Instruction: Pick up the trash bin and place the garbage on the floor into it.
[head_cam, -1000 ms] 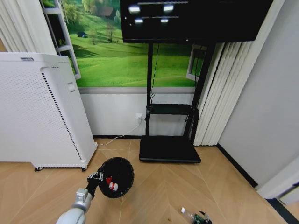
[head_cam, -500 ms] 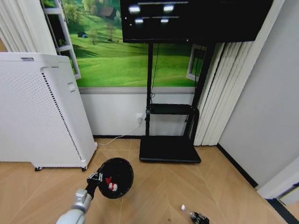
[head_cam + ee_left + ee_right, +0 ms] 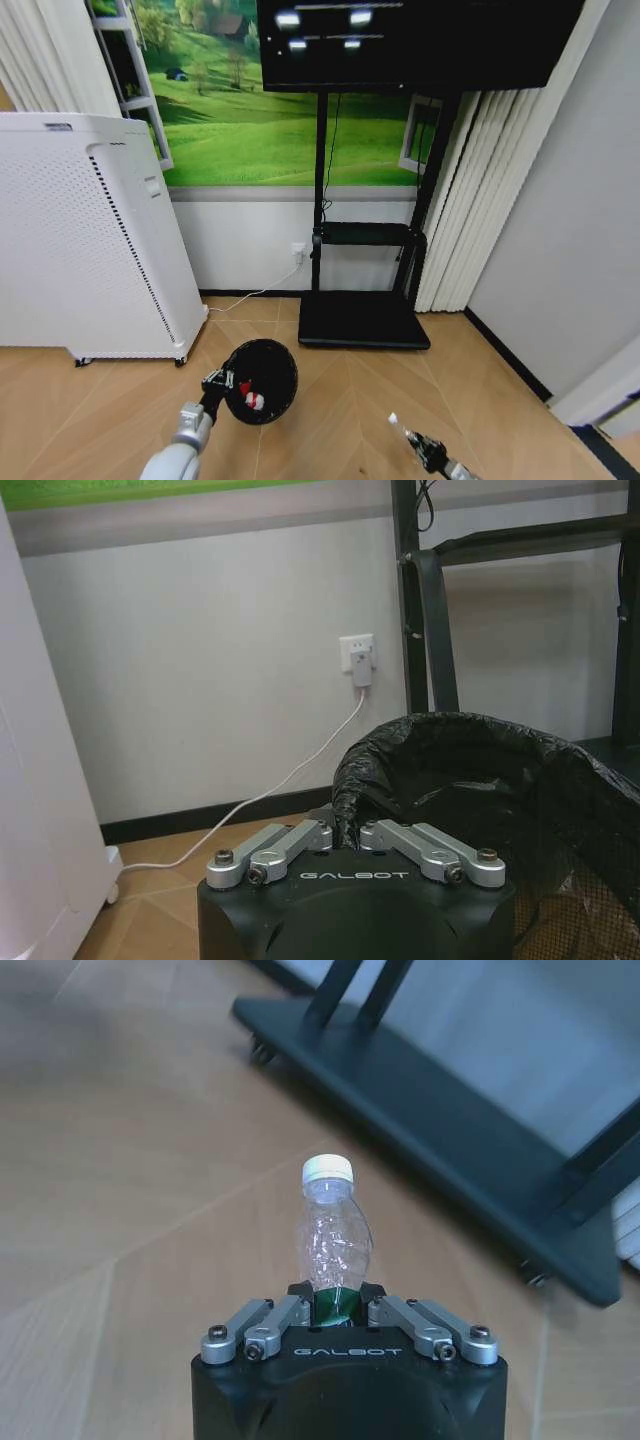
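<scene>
Floor (image 3: pixel 330 400): pale herringbone wood.
Wall: meadow mural (image 3: pixel 250 130), white below.
Furniture: black screen stand (image 3: pixel 365 320), white perforated appliance (image 3: pixel 85 240).

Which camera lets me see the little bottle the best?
The right wrist view. There the bottle is close up: clear body, white cap, green label, held by its base in the right gripper. The head view shows it as a tiny speck near the bottom edge. The left wrist view looks at the trash bin instead.
</scene>
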You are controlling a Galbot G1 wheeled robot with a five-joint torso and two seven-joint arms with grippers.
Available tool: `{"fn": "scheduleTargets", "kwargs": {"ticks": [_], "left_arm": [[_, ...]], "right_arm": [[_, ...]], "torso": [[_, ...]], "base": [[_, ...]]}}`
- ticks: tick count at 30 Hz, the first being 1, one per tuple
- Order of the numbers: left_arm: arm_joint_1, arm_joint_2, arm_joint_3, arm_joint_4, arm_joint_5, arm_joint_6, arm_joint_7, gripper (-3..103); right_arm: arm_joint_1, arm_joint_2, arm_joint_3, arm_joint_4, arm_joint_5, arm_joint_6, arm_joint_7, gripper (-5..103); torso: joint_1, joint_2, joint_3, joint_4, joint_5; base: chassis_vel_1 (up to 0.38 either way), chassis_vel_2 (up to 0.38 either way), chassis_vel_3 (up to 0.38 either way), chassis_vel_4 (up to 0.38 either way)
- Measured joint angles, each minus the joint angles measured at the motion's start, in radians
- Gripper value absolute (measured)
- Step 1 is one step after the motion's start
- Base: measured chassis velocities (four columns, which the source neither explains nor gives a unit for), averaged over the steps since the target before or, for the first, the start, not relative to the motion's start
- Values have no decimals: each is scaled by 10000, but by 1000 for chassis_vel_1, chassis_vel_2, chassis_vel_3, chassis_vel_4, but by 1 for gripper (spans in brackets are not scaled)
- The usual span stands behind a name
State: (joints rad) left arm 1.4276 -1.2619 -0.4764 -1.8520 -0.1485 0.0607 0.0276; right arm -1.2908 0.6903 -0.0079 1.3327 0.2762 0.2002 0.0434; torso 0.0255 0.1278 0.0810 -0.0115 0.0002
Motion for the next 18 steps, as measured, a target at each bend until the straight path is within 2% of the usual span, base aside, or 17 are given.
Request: {"fn": "scheduleTargets", "kwargs": {"ticks": [5, 10, 18], "left_arm": [[-550, -206, 311, 337, 5, 54, -5, 6], [-1171, -458, 745, 702, -4, 172, -36, 6], [-1265, -891, 1164, 825, 107, 303, -69, 6]], "right_arm": [[-107, -345, 558, 1009, 785, -248, 105, 20], [-369, -743, 1332, 2878, 1566, -476, 183, 20], [-400, -868, 1658, 4781, 2303, -385, 92, 20]], "torso": [[1, 0, 0, 1, -4], [1, 0, 0, -1, -1], [0, 0, 0, 1, -2]], "base": [[0, 0, 0, 0], [0, 0, 0, 0], [0, 0, 0, 0]]}}
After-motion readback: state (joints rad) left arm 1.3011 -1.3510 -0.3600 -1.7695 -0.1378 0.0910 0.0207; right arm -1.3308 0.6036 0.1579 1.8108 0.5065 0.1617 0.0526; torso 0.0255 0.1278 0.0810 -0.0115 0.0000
